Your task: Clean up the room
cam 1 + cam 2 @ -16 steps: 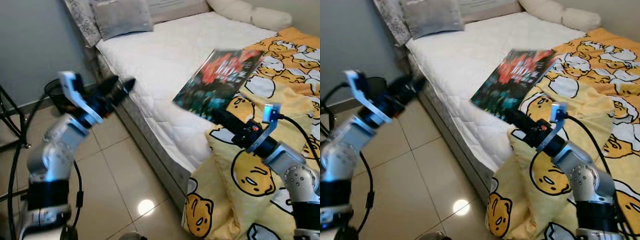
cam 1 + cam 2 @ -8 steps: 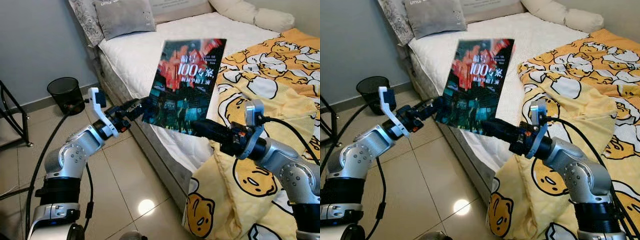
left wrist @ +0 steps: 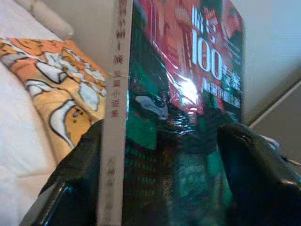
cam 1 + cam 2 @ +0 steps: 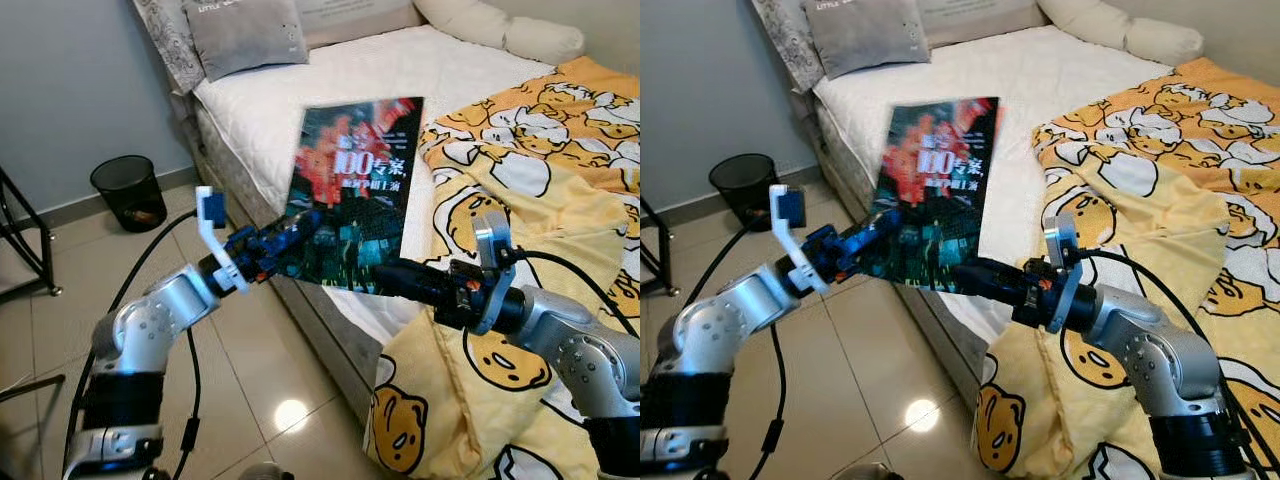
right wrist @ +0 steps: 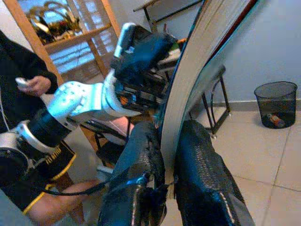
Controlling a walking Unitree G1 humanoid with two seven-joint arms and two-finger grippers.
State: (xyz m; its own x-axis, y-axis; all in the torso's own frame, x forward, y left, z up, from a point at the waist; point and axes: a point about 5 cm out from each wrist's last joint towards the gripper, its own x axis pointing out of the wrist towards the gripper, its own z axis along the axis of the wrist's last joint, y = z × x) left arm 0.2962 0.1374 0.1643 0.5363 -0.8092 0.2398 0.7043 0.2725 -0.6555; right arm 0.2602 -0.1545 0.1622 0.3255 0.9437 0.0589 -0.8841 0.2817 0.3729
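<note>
A glossy book (image 4: 352, 190) with a red and teal cover bearing a large white "100" was held upright in the air over the edge of the bed (image 4: 300, 110), its cover facing the robot's head. The right gripper (image 4: 390, 275) pinched the book's lower edge, and in the right wrist view its two black fingers (image 5: 141, 155) stood pressed against either face of the thin page block. The left gripper (image 4: 285, 245) met the book at its lower left corner; in the left wrist view one finger (image 3: 77, 165) lay behind the spine and the other (image 3: 254, 169) on the cover side, so the jaws were open around the book there. Beneath the book the bare white mattress ran back to a grey pillow (image 4: 245, 35) at the head, with a pale pillow (image 4: 500, 25) further along. A yellow blanket (image 4: 540, 170) printed with cartoon egg characters covered the robot's right side of the bed and hung over the edge to the tiled floor (image 4: 240, 370). A black mesh wastebasket (image 4: 128, 192) stood by the grey wall, well apart from the book. In the right wrist view a person (image 5: 28, 89) in dark clothes stood near a wooden shelf, holding a small object.
</note>
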